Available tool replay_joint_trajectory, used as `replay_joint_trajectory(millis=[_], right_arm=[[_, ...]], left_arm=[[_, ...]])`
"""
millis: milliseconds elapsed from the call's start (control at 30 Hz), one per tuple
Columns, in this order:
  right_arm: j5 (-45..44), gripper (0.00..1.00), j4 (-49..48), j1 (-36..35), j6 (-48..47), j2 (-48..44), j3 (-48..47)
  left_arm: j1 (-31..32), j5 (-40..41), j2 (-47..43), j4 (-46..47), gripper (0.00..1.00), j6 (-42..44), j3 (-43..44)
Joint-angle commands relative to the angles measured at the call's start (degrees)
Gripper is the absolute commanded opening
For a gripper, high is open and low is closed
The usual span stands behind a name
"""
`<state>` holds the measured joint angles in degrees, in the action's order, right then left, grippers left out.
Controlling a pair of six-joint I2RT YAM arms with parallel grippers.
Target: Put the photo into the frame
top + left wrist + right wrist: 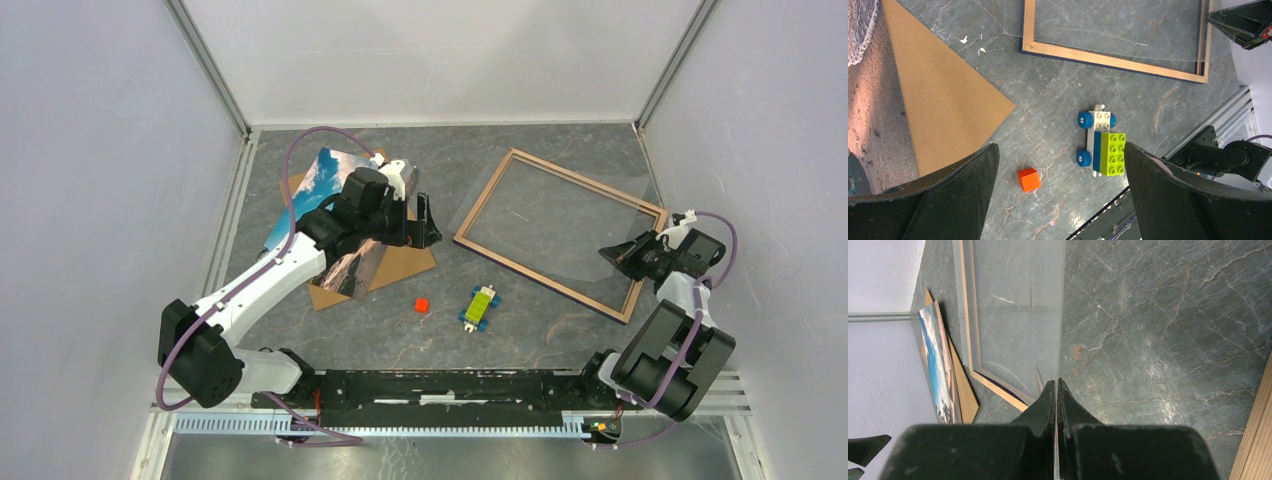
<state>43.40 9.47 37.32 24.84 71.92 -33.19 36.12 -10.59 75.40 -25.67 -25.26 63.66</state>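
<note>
Left arm: reaches out over the far left of the table (pixel 450 160). The left gripper (pixel 1060 150) hangs above the surface with its jaws spread wide. Nothing sits between them.

Right arm: folded at the right edge of the table. The right gripper (pixel 1055 382) has its jaws pressed together, and they appear to pinch the near right edge of the clear sheet (pixel 570 225).

Photo (pixel 325 180): lies picture side up on the brown board (pixel 405 265) at the far left. The left arm covers its middle. It is well apart from the frame (pixel 485 195).

Frame: lies flat right of centre with the wood side up. The left wrist view shows a dark blue strip along its outer edge. The grey table surface shows through its opening.

Clear sheet: rests over the frame, shifted toward the far left so that its corner overhangs the rim there. Whether the gripped edge is lifted off the frame cannot be told.

Other items: the red cube (pixel 421 304) and the brick car (pixel 480 306) stand on the bare table near the middle, between the board and the frame. The cube lies to the left of the car, and the two are apart. Both lie below the left gripper's open jaws in the left wrist view, untouched.
</note>
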Motion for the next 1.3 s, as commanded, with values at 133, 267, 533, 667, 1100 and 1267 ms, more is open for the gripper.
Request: replay_joint_trajectory(millis=[133,267,533,667,1100,1267], right_arm=[[-1.19,0.00,0.79,0.79,-1.79,-1.13,-0.78],[-1.87,0.00,2.82,1.41,-3.39,-1.47,-1.35],[-3.04,0.00,6.52,1.65,-6.96,-0.72,-3.25],[-3.47,0.00,8.24,1.69,-8.87,-0.29,-4.15],[-4.51,0.00,13.51,1.66,-14.31,2.97,-8.36],[-7.18,0.00,14.77,1.70,-15.08,2.29,-8.98]], left_arm=[[0.27,0.82,-0.77,0.71,1.00,2.95,-0.11],[0.27,0.53,-0.75,1.12,1.00,2.76,-0.38],[0.53,0.48,-0.95,1.33,1.00,2.67,-0.55],[0.67,0.39,-0.86,1.45,1.00,2.67,-0.72],[1.21,0.04,-0.25,1.80,1.00,2.41,-0.98],[1.54,-0.04,-0.25,1.77,1.00,2.40,-0.92]])
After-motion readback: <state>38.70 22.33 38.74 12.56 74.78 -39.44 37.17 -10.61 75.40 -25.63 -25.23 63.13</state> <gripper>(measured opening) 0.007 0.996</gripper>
